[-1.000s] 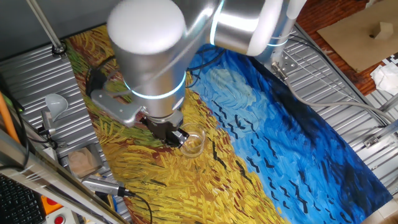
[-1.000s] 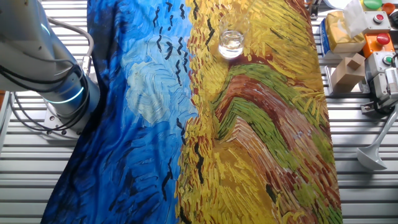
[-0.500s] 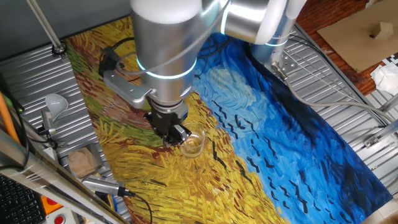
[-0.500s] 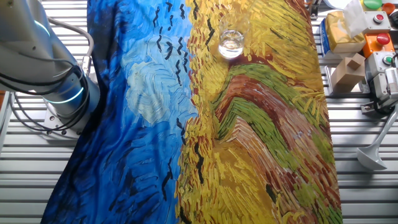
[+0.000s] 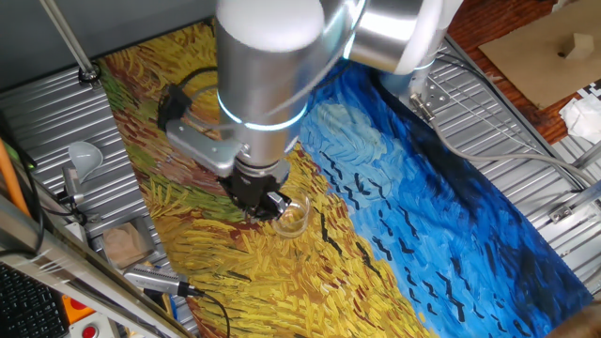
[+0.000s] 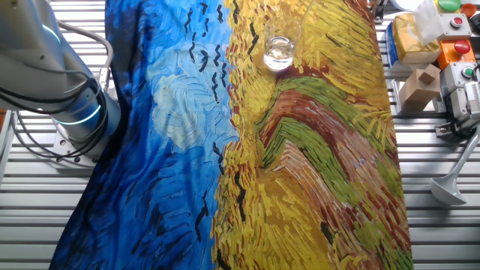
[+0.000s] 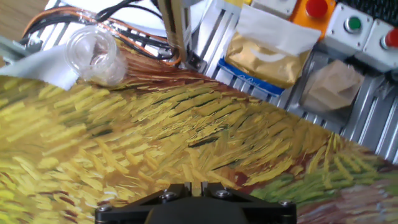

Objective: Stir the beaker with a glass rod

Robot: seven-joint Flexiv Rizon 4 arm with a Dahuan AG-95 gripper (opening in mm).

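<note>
The beaker (image 5: 293, 216) is a small clear glass standing upright on the yellow part of the painted cloth (image 5: 404, 188). It also shows in the other fixed view (image 6: 279, 51). My gripper (image 5: 269, 202) hangs high over the cloth, well above the beaker's rim. In the hand view the gripper (image 7: 193, 185) has its jaws nearly together, with only a thin pale slit between them. The glass rod is too thin and clear to make out plainly. The gripper is above the top edge of the other fixed view.
A white ladle, a wooden block (image 5: 125, 244) and a button box (image 6: 457, 45) sit on the ribbed metal beside the cloth. A yellow bag (image 7: 273, 50) lies near them. A metal pole (image 5: 66, 38) stands at the far corner.
The arm's upper body has swung to the right over the cloth while the gripper stays high over the cloth. The beaker has not moved.
</note>
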